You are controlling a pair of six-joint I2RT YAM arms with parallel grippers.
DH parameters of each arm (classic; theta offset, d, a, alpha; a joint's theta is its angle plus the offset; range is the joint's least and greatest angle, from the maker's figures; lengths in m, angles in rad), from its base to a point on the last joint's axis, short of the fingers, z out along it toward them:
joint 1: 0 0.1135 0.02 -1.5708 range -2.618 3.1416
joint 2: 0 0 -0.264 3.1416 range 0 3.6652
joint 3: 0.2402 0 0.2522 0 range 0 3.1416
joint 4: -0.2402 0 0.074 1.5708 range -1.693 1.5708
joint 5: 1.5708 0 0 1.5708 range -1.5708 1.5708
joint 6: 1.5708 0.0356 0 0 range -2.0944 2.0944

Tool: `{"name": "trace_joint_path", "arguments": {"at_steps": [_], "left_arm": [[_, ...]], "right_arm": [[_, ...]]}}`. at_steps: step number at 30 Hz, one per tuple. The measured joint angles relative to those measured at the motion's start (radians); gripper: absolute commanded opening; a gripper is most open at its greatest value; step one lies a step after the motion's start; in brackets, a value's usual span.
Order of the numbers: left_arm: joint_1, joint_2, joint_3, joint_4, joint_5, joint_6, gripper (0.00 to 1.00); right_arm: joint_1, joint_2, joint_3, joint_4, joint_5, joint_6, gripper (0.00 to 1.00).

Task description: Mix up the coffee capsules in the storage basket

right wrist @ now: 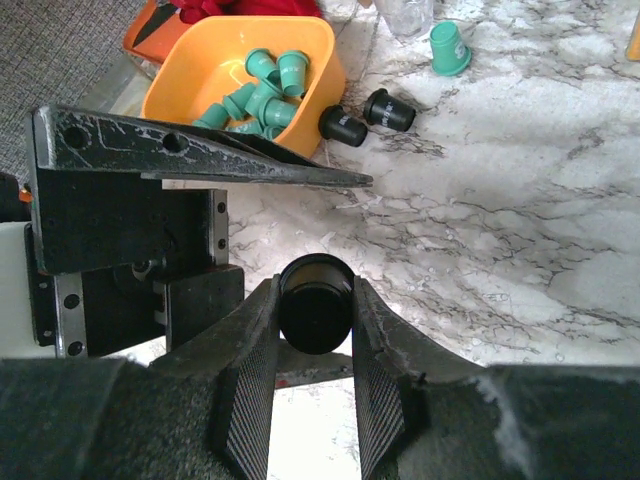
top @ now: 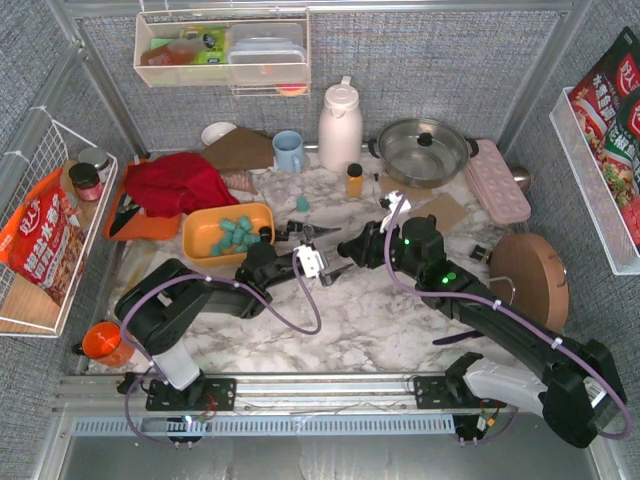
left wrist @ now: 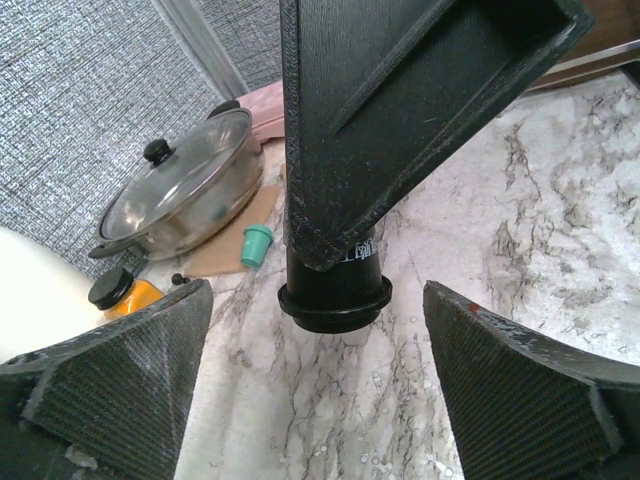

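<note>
The orange storage basket (top: 205, 222) sits left of centre with several teal coffee capsules (top: 236, 236) inside; in the right wrist view its rim (right wrist: 190, 70) surrounds the teal pile (right wrist: 265, 85). Two black capsules (right wrist: 345, 125) lie on the marble just outside it, and one teal capsule (right wrist: 449, 48) stands alone farther off. My right gripper (right wrist: 314, 300) is shut on a black capsule (right wrist: 314, 318), held above the table. My left gripper (left wrist: 320, 400) is open, its fingers (left wrist: 110, 380) either side below that capsule (left wrist: 335, 295). In the top view both grippers (top: 328, 253) meet right of the basket.
A lidded steel pot (top: 420, 150), an amber bottle (top: 354, 180), a white jug (top: 340, 125) and a blue mug (top: 288, 150) stand behind. A red cloth (top: 175, 182) lies on an orange board at the left. A pink tray (top: 497, 180) and a round wooden board (top: 527, 280) are at the right.
</note>
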Motion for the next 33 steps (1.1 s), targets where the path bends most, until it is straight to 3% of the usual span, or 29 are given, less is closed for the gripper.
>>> {"name": "trace_joint_path", "arguments": {"at_steps": [7, 15, 20, 24, 29, 33], "left_arm": [[-0.005, -0.01, 0.009, -0.024, -0.023, 0.006, 0.81], [-0.008, -0.023, 0.009, -0.034, -0.026, 0.003, 0.55], [-0.009, -0.037, 0.009, -0.05, -0.026, 0.003, 0.54], [-0.009, -0.044, 0.008, -0.062, -0.027, 0.004, 0.52], [-0.009, -0.054, -0.005, -0.06, -0.04, 0.006, 0.5], [-0.008, -0.061, -0.039, -0.043, -0.08, -0.003, 0.48]], "right_arm": [[0.0, 0.0, 0.0, 0.0, -0.009, 0.015, 0.21], [0.0, 0.012, 0.001, 0.016, -0.018, 0.024, 0.22], [0.0, 0.017, 0.006, 0.033, -0.018, 0.031, 0.25], [0.0, 0.018, 0.007, 0.033, -0.019, 0.032, 0.38], [0.0, 0.022, 0.023, 0.014, -0.023, 0.032, 0.68], [0.0, 0.019, 0.04, -0.013, -0.021, 0.031, 0.74]]}}
